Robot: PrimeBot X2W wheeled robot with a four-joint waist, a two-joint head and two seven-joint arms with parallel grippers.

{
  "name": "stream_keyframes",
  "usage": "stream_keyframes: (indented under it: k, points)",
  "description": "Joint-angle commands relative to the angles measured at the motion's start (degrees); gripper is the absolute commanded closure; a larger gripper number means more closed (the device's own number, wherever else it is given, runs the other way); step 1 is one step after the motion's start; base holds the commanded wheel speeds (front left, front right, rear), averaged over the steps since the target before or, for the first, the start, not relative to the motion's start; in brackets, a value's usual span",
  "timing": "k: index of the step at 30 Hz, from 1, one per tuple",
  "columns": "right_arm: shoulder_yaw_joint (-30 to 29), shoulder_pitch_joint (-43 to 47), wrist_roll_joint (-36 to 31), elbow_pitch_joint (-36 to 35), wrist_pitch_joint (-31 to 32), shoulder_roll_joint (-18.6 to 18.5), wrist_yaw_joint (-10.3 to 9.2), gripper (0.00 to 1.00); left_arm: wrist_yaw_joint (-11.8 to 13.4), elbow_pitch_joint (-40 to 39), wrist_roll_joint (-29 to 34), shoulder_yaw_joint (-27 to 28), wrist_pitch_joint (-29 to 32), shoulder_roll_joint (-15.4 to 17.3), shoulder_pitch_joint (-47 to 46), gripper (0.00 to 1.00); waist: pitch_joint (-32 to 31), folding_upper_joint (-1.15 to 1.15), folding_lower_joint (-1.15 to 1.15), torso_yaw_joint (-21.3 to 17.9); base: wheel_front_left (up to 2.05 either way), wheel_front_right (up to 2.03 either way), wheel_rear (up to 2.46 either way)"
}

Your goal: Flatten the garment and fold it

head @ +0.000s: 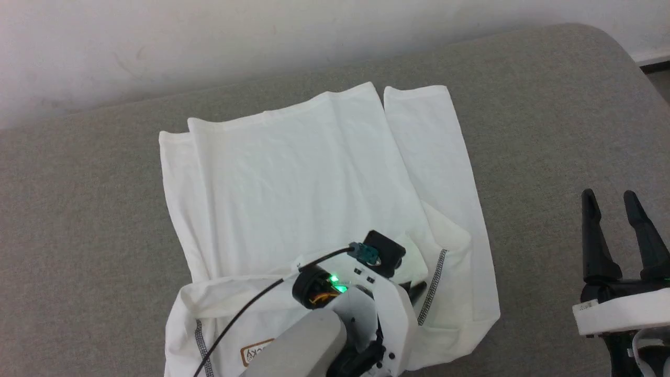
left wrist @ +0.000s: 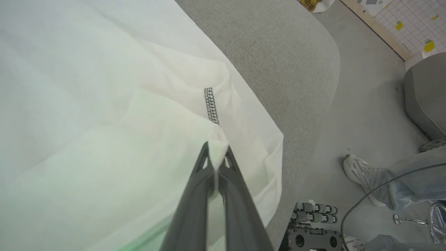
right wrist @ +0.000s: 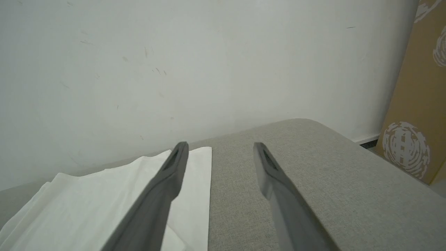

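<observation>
Your left gripper [left wrist: 216, 153] is pinched tight on a fold of the white shirt [head: 314, 173], just beside the zigzag seam [left wrist: 210, 104] at its near right corner (that end is rumpled). The shirt lies lengthwise on the grey cushion [head: 549, 131], running away from you, so its bulk sits ahead and left of those jaws. Your right gripper [head: 612, 201] hangs spread and empty, well off the shirt's right edge.

Even, soft light is seen throughout; only faint shadows are cast. The garment [head: 314, 173] is nearly washed out, and a green tint is thrown on it in the left wrist view.
</observation>
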Motion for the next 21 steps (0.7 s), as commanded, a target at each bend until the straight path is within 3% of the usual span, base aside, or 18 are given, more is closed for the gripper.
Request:
stream_keyframes:
  k: [1, 6, 7, 8, 9, 15, 21]
  points:
    - [0.0, 0.56, 0.33, -0.18, -0.24, 0.14, -0.04, 0.0, -0.62, 1.58, 0.1, -1.06, -1.17, -0.68, 0.8, 1.0, 0.5, 0.0, 0.0, -0.28, 0.0, 0.0, 0.0]
    - [1.47, -0.07, 0.39, 0.47, -0.15, 0.14, -0.04, 0.0, -2.64, 7.92, -0.61, -5.59, -3.37, -1.55, 2.05, 1.0, 0.95, 0.0, 0.0, -0.13, 0.0, 0.0, 0.0]
    - [1.81, -0.28, 0.35, 0.64, -0.17, 0.14, -0.04, 0.0, -3.11, 8.91, -1.14, -6.27, -4.0, -1.62, 2.25, 0.78, 0.9, 0.0, 0.0, -0.1, 0.0, 0.0, 0.0]
    - [2.21, -0.49, 0.3, 0.8, -0.14, 0.14, -0.04, 0.0, -3.46, 9.77, -1.39, -6.98, -4.59, -1.66, 2.19, 0.45, 0.88, 0.0, 0.0, -0.11, 0.0, 0.0, 0.0]
    - [2.53, -0.69, 0.26, 0.92, -0.16, 0.14, -0.04, 0.0, -3.66, 10.03, -1.88, -7.47, -5.63, -1.68, 2.11, 0.0, 0.82, 0.0, 0.0, -0.07, 0.0, 0.0, 0.0]
    - [2.56, -0.5, -0.42, 1.36, -0.08, 0.14, -0.04, 0.0, -1.54, 6.23, -1.32, -8.62, -17.36, -1.71, -0.49, 0.0, -0.46, 0.0, 0.0, 1.47, 0.0, 0.0, 0.0]
    - [2.03, 0.4, -1.97, 1.44, 1.25, 0.14, -0.04, 0.0, 3.33, 0.54, 0.05, -3.06, -28.7, 0.09, -1.09, 0.0, -2.87, 0.0, 0.0, 3.71, 0.0, 0.0, 0.0]
